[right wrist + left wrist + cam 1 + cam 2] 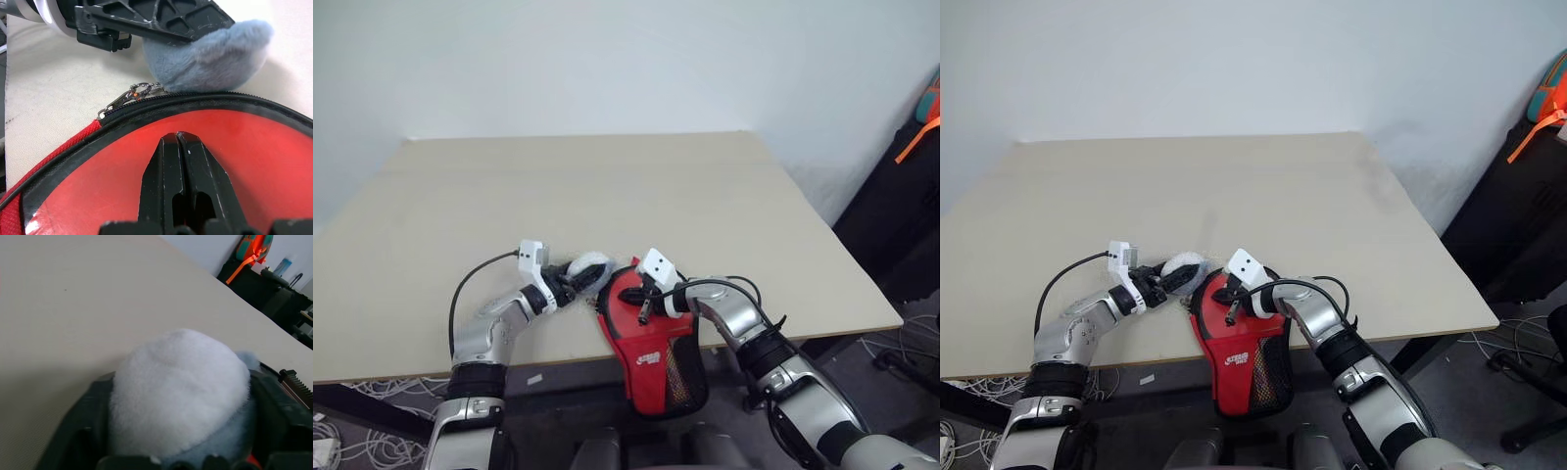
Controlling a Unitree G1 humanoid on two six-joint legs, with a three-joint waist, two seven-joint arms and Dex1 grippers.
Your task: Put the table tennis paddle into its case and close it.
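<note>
Left eye view, table [607, 186]: beige top, the red case [651, 343] at its 6 o'clock edge, handle end hanging over.
Case logo [649, 358]: white, too small to read.
Right gripper [178, 142]: fingers pressed together, resting on the case's red face.
Left gripper [576, 279]: clamped around a grey-white plush lump [181, 387], at 9 o'clock beside the case.
Zip pull [128, 96]: on the table by the case's rim.
Paddle: cannot tell.
</note>
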